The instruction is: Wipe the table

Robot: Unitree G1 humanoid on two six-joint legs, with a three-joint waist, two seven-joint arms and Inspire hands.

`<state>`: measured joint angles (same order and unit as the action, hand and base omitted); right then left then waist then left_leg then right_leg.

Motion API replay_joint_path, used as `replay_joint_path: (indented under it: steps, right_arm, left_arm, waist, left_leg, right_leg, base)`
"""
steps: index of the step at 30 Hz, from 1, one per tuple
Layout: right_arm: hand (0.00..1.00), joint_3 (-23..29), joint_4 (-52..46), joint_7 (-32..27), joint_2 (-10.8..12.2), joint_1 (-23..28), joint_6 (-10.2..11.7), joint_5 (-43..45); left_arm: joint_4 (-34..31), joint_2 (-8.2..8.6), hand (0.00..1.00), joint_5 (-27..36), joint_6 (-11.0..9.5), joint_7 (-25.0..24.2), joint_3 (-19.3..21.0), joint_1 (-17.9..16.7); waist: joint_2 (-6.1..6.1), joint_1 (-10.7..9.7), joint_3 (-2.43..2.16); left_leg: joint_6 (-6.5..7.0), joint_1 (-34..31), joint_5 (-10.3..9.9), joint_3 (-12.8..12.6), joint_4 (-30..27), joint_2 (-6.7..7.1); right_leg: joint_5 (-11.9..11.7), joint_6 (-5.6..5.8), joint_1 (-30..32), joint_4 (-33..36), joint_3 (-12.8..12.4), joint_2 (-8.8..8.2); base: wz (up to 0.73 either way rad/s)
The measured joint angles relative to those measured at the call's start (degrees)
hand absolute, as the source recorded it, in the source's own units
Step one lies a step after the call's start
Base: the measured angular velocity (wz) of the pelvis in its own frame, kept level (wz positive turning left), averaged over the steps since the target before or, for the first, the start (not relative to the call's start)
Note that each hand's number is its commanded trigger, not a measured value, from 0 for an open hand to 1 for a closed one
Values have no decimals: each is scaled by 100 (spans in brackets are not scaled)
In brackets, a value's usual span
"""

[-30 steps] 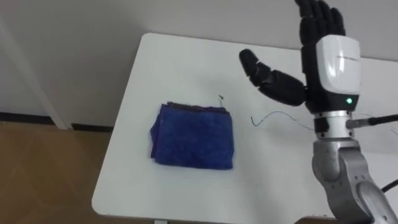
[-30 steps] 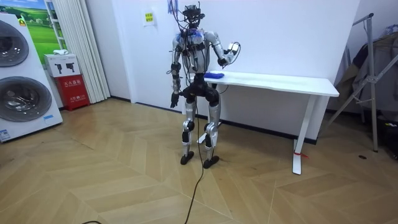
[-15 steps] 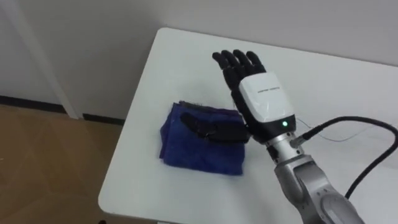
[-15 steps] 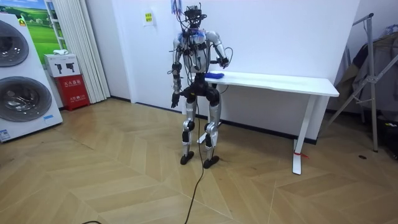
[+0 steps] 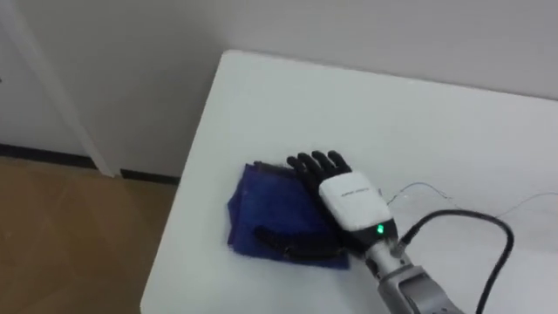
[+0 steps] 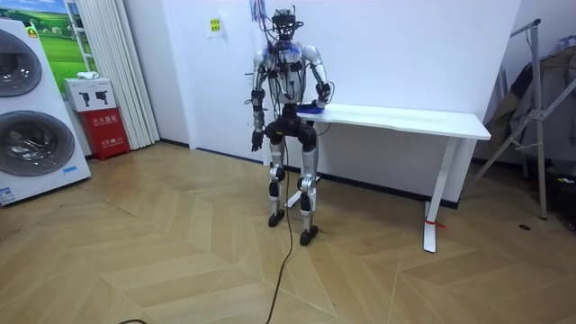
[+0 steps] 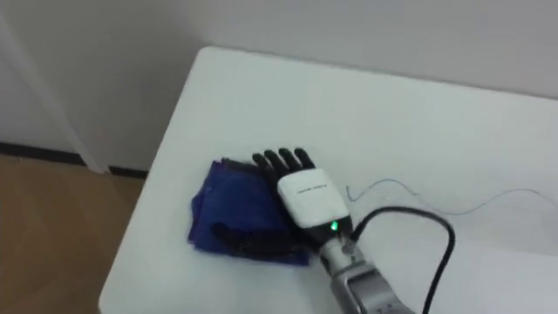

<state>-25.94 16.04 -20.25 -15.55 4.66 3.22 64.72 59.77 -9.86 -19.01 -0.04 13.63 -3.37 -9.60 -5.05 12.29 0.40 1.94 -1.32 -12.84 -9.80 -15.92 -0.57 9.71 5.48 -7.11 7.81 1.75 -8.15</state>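
Observation:
A folded blue cloth (image 5: 266, 210) (image 7: 228, 209) lies near the left end of the white table (image 5: 418, 122) (image 7: 410, 122) (image 6: 405, 117). My right hand (image 5: 336, 196) (image 7: 296, 187) rests flat on the cloth's right part, fingers straight and pointing away from me, thumb spread along the cloth's near edge. In the room view I stand at the table's left end, right hand (image 6: 317, 96) on the tabletop. My left hand (image 6: 256, 141) hangs by my hip, its fingers too small to read.
A thin dark thread (image 5: 418, 190) lies on the tabletop just right of my hand. The table's left edge (image 5: 187, 174) drops to wooden floor. In the room view washing machines (image 6: 31, 108) stand far left and a metal rack (image 6: 540, 99) far right.
My right hand came down from above the table and now lies flat on the blue cloth. I have stepped closer to the table, and the head camera has shifted.

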Motion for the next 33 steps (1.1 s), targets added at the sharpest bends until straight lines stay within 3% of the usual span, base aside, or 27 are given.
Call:
replay_joint_path:
  steps: [4,8,11,20,33]
  right_arm:
    - [0,4,4,-84,12,35,58,282]
    - [0,1,176,-256,72,102,55,261]
    - [0,3,313,-292,198,103,62,256]
    - [0,36,443,-211,221,99,57,250]
    - [0,104,498,-234,219,101,134,296]
  left_arm:
    - [2,-76,0,-32,145,-7,-2,-167]
    - [-31,16,0,-20,128,-40,67,-187]
    - [-55,22,0,-21,116,-36,126,-159]
    - [-117,21,0,33,118,-37,284,-233]
    - [-124,27,0,31,123,-39,282,-286]
  waist:
    - [73,79,46]
    - [183,-23,-16]
    - [215,-140,-32]
    - [44,-139,-35]
    - [82,-224,-17]
  left_leg:
    - [2,371,1,250,273,10]
    - [-73,556,47,299,559,23]
    - [-107,672,75,375,654,16]
    - [-102,707,77,390,640,33]
    - [-98,706,76,386,638,34]
  right_leg:
    - [-45,-33,91,-25,701,91]
    - [-56,-37,-5,-28,997,197]
    - [-55,-39,-65,-37,1052,227]
    - [-55,-41,-130,-18,1103,201]
    - [-56,-41,-189,-12,1248,214]
  base:
    - [-27]
    - [-3]
    - [9]
    - [1]
    - [0]
